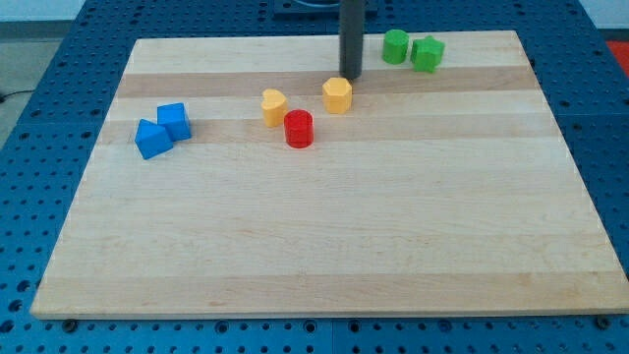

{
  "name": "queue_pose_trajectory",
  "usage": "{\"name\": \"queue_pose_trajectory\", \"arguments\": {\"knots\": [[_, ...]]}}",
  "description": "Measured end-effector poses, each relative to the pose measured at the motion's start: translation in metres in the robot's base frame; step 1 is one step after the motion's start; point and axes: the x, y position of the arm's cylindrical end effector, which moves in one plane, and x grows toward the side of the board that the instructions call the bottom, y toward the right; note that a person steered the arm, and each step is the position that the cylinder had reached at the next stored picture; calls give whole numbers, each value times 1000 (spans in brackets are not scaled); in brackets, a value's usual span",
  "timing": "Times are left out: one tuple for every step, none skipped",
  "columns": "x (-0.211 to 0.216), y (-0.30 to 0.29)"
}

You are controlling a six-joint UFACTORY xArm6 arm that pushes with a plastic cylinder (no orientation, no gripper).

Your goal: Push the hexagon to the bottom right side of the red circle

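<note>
A yellow hexagon block [337,94] lies near the view's top centre. A red circle block [299,129] lies a little below and to the left of it. My tip [350,76] is at the end of the dark rod, just above and slightly right of the hexagon, close to its upper edge. A second yellow block [274,106], rounded at one side, sits just up-left of the red circle, close to it.
Two blue blocks [162,129] sit together at the view's left. Two green blocks [413,49] sit together at the view's top right. The wooden board [324,246] is surrounded by a blue perforated table.
</note>
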Motion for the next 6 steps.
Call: {"name": "queue_pose_trajectory", "arguments": {"knots": [[13,-9],[46,-32],[72,-39],[105,-47],[123,-53],[119,-50]]}}
